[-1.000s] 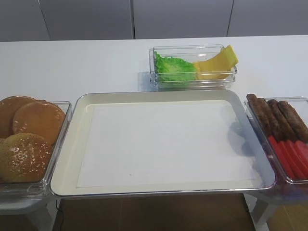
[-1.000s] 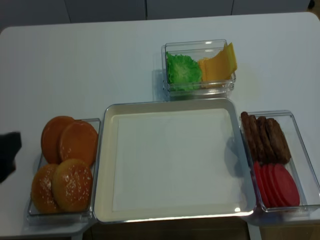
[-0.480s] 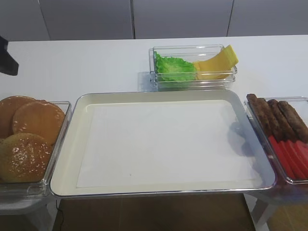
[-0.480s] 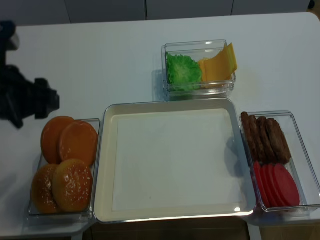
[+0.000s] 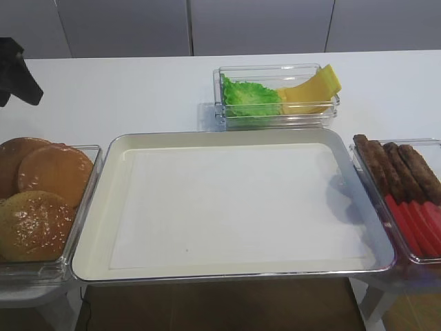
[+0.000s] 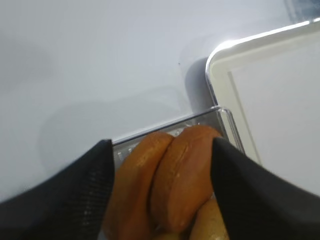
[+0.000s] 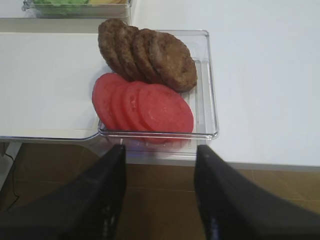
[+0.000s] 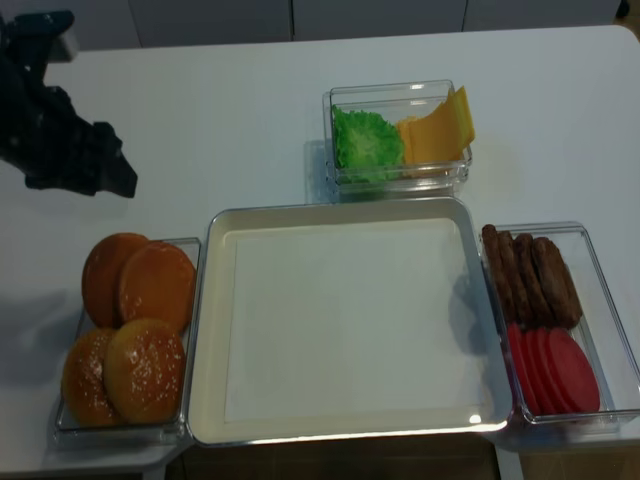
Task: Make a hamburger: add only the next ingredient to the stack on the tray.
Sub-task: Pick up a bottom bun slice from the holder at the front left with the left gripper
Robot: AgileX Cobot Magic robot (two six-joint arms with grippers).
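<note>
**A:** What could not be made out?

**B:** In the first high view the left gripper (image 5: 15,71) was cut off by the left edge, so its jaws showed only in part. The bun bin (image 5: 83,207) ran off the left edge, hiding part of the far-left flat bun half (image 5: 10,162). The patty and tomato bin (image 5: 386,207) was cut by the right edge.

**A:** And the wrist views?

**B:** The left wrist view was blurred; the buns (image 6: 175,185) ran off the bottom edge, between two dark fingers (image 6: 65,200). In the right wrist view, the fingers (image 7: 100,200) ran off the bottom edge, and the lettuce bin (image 7: 75,7) was cropped at the top.
</note>
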